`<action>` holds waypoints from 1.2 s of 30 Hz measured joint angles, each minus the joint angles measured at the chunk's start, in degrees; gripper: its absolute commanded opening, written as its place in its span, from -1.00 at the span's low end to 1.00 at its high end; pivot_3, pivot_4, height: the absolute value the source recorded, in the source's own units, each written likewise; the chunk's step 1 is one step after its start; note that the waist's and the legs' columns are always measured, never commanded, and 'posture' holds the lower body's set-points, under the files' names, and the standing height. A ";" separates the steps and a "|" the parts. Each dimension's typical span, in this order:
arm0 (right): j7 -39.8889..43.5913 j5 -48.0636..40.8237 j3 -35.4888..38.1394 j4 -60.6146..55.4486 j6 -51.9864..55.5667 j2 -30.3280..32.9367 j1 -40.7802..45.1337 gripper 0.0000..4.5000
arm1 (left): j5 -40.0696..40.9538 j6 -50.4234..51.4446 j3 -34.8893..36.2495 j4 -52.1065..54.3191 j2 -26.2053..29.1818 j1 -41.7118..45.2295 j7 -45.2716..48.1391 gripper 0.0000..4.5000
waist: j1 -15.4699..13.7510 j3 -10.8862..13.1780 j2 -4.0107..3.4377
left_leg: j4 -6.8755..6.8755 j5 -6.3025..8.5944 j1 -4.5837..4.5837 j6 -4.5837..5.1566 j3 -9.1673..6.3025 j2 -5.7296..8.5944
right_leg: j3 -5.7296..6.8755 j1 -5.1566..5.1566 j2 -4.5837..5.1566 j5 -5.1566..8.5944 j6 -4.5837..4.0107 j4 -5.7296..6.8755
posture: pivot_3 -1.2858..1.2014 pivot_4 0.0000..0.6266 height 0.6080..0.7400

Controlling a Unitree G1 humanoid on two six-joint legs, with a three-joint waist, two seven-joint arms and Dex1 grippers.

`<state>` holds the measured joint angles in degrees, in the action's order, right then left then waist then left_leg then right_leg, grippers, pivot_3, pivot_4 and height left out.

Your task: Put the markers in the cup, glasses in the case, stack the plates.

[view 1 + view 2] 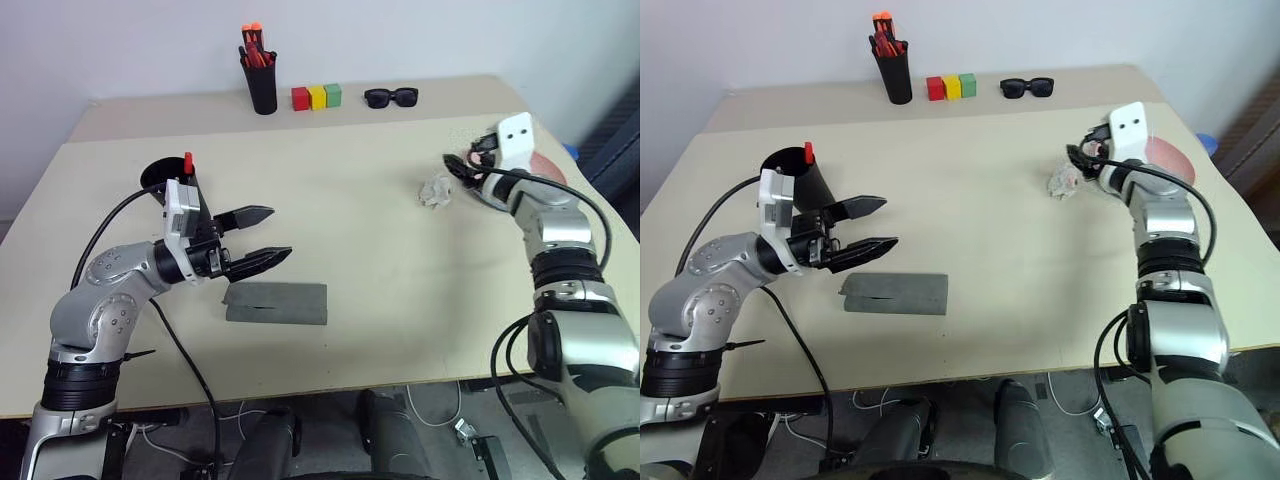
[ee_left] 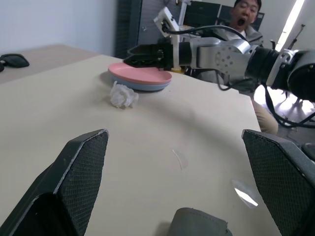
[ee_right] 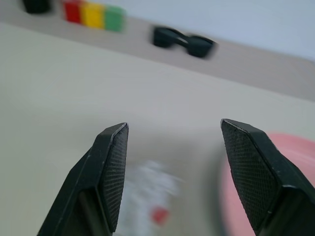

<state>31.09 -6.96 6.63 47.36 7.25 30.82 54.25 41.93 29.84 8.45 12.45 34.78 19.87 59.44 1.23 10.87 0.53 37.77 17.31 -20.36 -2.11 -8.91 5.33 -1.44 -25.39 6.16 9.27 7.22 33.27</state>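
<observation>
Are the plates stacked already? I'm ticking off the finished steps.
Stacked. In the left wrist view the salmon pink plate lies on the light blue plate, whose rim shows just beneath it.

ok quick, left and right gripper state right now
left gripper: open, holding nothing, beside the grey case
right gripper: open, holding nothing, by the pink plate

My right arm is hiding most of the stacked plates (image 1: 548, 168), leaving a pink sliver showing. My left arm is covering part of the cup (image 1: 800, 172). I am seeing the crumpled white object (image 3: 147, 196) blurring in the right wrist view.
</observation>
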 measured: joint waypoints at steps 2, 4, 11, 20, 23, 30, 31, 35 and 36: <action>-0.82 0.82 -1.04 0.35 -0.23 -1.21 -0.58 0.33 | 0.03 0.00 0.00 0.00 0.01 0.32 -0.02 1.00 | -0.21 0.00 0.00 | 0.01 0.00 -0.01 0.00 0.00 0.01 | 0.00 0.00 0.00 -0.01 -0.01 0.00 | 0.03 -0.52 1.00; -2.90 3.05 -2.50 3.11 -1.28 -2.09 -0.62 0.33 | 0.05 0.08 0.00 0.00 0.01 0.34 -0.34 1.00 | -0.37 0.00 0.00 | 0.02 0.00 -0.02 0.00 0.00 0.01 | 0.00 0.00 0.00 -0.01 -0.02 -0.01 | 0.03 -0.52 1.00; -9.68 8.65 -4.89 14.95 -3.73 -2.61 0.25 0.33 | 1.30 2.24 0.33 3.23 0.96 -0.73 -2.10 1.00 | 0.15 0.00 -0.01 | -0.01 -0.01 0.00 -0.01 0.03 0.00 | -0.03 -0.04 -0.03 -0.03 -0.05 0.00 | 0.03 -0.52 1.00; -8.34 7.93 -3.32 18.89 -4.30 -3.60 3.22 -0.96 | 2.23 2.38 1.00 4.85 1.04 -2.36 -4.23 1.00 | 1.31 0.00 -0.01 | -0.07 0.00 0.01 -0.01 0.02 -0.07 | -0.05 -0.04 -0.14 -0.05 -0.10 -0.01 | 0.03 -0.52 1.00; -7.33 6.30 -1.47 18.87 -5.18 -3.51 4.07 -0.96 | 2.24 2.32 1.01 4.85 0.93 -2.77 -4.64 1.00 | 1.31 0.00 -0.02 | -0.07 0.00 0.01 -0.01 0.02 -0.06 | -0.04 -0.04 -0.14 -0.06 -0.10 -0.01 | 0.03 -0.52 1.00; -12.24 5.63 1.91 19.55 -8.12 2.09 7.62 -0.96 | 2.25 2.11 1.00 4.85 0.10 -2.96 -4.90 1.00 | 1.10 0.01 -0.02 | -0.08 0.00 0.00 0.00 0.02 -0.06 | -0.05 -0.03 -0.14 -0.06 -0.10 -0.03 | 0.03 -0.52 1.00; -13.39 5.69 2.28 20.32 -8.32 3.12 7.93 -0.96 | 2.24 2.09 0.99 4.84 0.00 -2.95 -4.90 1.00 | 1.18 0.00 -0.02 | -0.09 0.00 0.00 0.00 0.02 -0.06 | -0.05 -0.03 -0.14 -0.06 -0.10 -0.04 | 0.03 -0.52 1.00; -14.81 5.59 3.43 23.38 -7.33 4.04 7.91 -0.41 | 2.24 2.08 0.88 4.80 -0.13 -2.50 -5.07 1.00 | 1.51 0.00 -0.02 | -0.13 0.00 0.05 0.00 0.10 -0.10 | -0.11 -0.04 -0.19 -0.08 -0.14 -0.04 | 0.03 -0.52 1.00; -15.12 5.59 3.60 24.06 -6.94 4.03 7.91 -0.18 | 2.24 2.08 0.82 4.81 -0.13 -2.34 -5.14 1.00 | 1.52 0.01 -0.02 | -0.17 0.00 0.08 0.00 0.14 -0.11 | -0.14 -0.04 -0.20 -0.08 -0.14 -0.03 | 0.03 -0.52 1.00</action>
<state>15.97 -1.37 10.23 71.42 0.31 34.85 62.16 44.17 31.93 9.27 17.25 34.66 17.53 54.30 2.75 10.88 0.51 37.60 17.31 -20.29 -2.11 -8.77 5.22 -1.58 -25.43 5.96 9.19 7.07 33.24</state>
